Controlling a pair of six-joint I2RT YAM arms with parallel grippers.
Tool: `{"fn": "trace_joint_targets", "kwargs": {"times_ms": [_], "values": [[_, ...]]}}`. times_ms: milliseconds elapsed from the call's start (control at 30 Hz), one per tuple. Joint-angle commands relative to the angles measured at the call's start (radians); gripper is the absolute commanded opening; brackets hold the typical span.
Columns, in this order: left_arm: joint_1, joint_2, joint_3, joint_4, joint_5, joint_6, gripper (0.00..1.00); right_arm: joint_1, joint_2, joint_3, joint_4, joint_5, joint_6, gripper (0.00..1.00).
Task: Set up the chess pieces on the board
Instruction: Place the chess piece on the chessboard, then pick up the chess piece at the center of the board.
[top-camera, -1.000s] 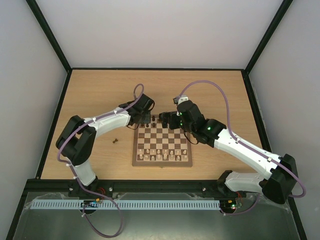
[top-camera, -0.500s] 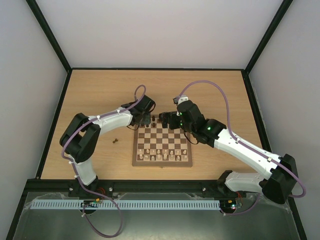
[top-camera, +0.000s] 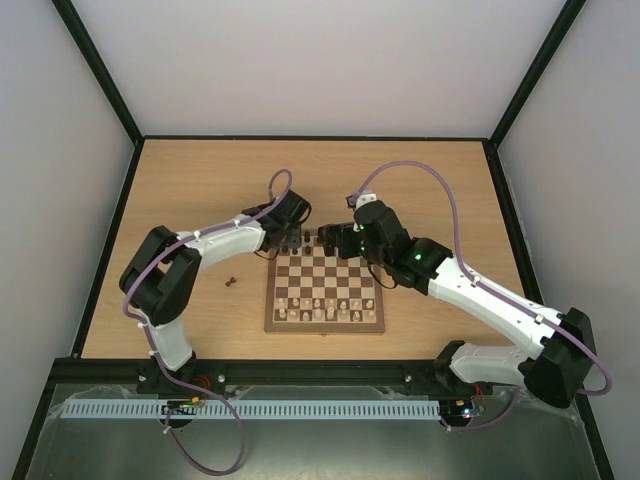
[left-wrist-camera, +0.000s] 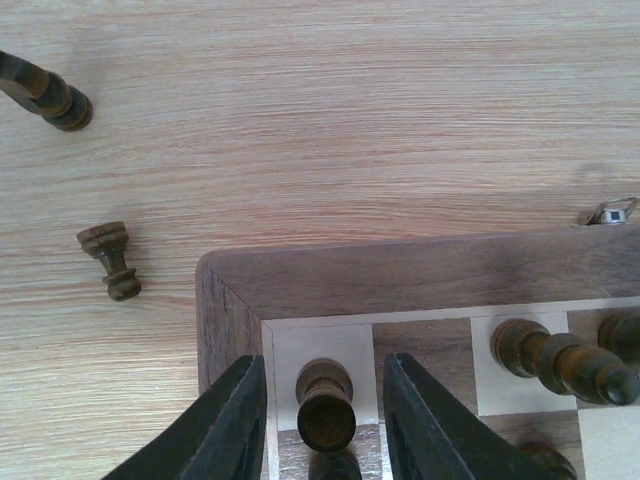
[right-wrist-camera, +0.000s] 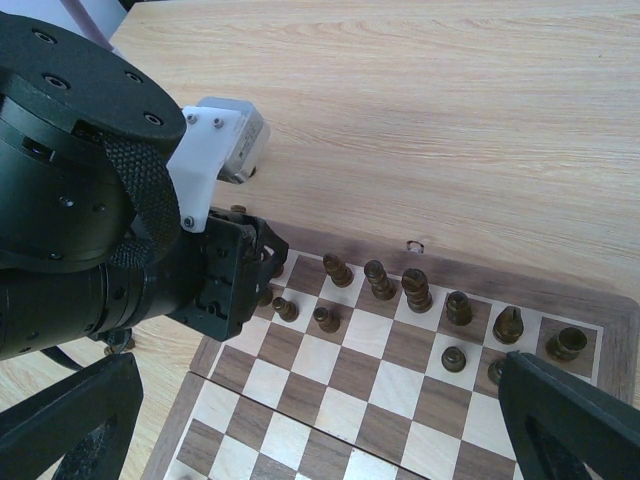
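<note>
The board (top-camera: 325, 290) lies mid-table. My left gripper (top-camera: 289, 238) is at its far left corner. In the left wrist view it (left-wrist-camera: 325, 432) is open, with a finger on each side of a dark piece (left-wrist-camera: 325, 403) standing on the cream corner square; neither finger touches it. More dark pieces (left-wrist-camera: 558, 360) stand on the back row to the right. My right gripper (top-camera: 340, 241) hovers over the far edge of the board, wide open and empty (right-wrist-camera: 315, 400). Below it are dark back-row pieces (right-wrist-camera: 416, 289) and a few dark pawns (right-wrist-camera: 325, 319).
Two dark pieces lie loose on the table beyond the board's corner (left-wrist-camera: 110, 260) (left-wrist-camera: 48, 93). Another lies left of the board (top-camera: 231, 282). Pale pieces (top-camera: 325, 308) fill the near rows. A metal clasp (left-wrist-camera: 608, 212) sits on the board's far edge.
The left arm's elbow has swung a little to the right, and its gripper has edged slightly along the board's far corner. The right arm has not moved.
</note>
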Motion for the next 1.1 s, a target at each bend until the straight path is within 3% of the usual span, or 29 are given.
{"fn": "trace_joint_targets", "kwargs": {"times_ms": [0, 200, 300, 333, 500, 700, 1067], "values": [[-0.003, -0.072, 0.007, 0.001, -0.023, 0.001, 0.39, 0.004, -0.011, -0.006, -0.005, 0.008, -0.008, 0.99], [0.029, -0.195, -0.009, -0.003, -0.111, 0.015, 0.69, 0.004, -0.007, -0.005, -0.003, 0.002, -0.008, 0.99], [0.099, -0.215, -0.012, 0.006, -0.073, 0.013, 0.97, 0.004, -0.006, -0.004, -0.003, -0.001, -0.007, 0.99], [0.121, -0.214, -0.012, 0.017, -0.058, 0.013, 0.99, 0.004, -0.006, -0.004, -0.003, -0.001, -0.007, 0.99], [0.224, -0.138, 0.009, 0.064, 0.014, -0.017, 1.0, 0.005, 0.001, -0.005, 0.001, -0.007, -0.007, 0.99], [0.245, -0.005, 0.063, 0.101, 0.05, -0.067, 0.97, 0.005, 0.009, -0.004, 0.003, -0.015, -0.008, 0.99], [0.263, 0.113, 0.112, 0.123, 0.066, -0.106, 0.63, 0.005, 0.007, -0.006, 0.006, -0.032, -0.009, 0.99]]}}
